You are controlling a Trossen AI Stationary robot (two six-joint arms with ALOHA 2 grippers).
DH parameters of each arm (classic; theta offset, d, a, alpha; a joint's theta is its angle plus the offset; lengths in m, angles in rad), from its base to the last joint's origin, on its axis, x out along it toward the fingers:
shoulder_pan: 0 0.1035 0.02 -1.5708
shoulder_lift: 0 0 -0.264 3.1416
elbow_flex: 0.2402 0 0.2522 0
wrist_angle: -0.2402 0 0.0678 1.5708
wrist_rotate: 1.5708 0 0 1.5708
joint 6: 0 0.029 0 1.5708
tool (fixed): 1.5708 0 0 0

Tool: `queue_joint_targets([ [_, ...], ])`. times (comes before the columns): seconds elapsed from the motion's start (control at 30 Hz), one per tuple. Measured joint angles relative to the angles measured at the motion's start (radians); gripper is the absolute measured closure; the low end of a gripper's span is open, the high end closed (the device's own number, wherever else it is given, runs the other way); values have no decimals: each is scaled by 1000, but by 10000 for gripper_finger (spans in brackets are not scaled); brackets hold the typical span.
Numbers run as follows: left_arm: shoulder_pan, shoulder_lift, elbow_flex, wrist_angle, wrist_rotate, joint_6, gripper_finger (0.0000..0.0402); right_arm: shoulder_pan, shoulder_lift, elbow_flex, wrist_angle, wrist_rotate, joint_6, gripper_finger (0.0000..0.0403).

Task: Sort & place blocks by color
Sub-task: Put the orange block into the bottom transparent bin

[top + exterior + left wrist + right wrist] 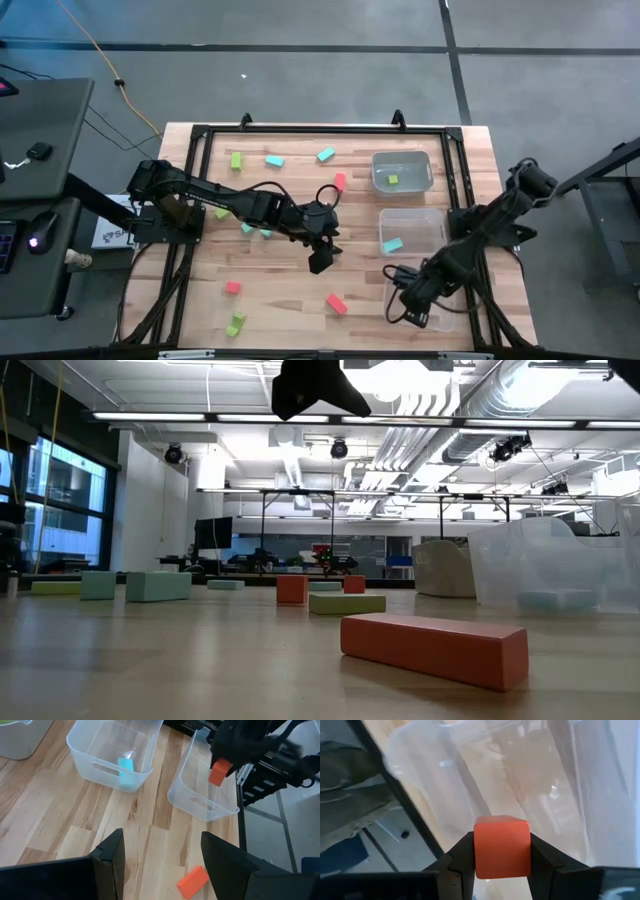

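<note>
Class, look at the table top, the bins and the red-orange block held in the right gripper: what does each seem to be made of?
Table top: light wood, visible grain and plank seams.
Bins: two are clear, glossy plastic; you see through the walls; the third is grey and opaque.
Red-orange block in the right gripper: matte and opaque, uniformly coloured; painted wood or plastic, hard to tell.

The left arm reaches from the left edge across the middle of the surface, elbow bent; its gripper (318,262) hangs above the wood with jaws partly open and nothing between them; the right arm folds in from the right edge, angled down toward the near right corner; its gripper (502,857) has its jaws clamped on a red-orange cube (501,847).
</note>
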Motion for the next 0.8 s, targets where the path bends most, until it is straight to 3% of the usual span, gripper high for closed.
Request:
queue_joint_targets([
  [0.8,0,0,0,0,0,0,220,0,122,0,-43,-68,0,292],
])
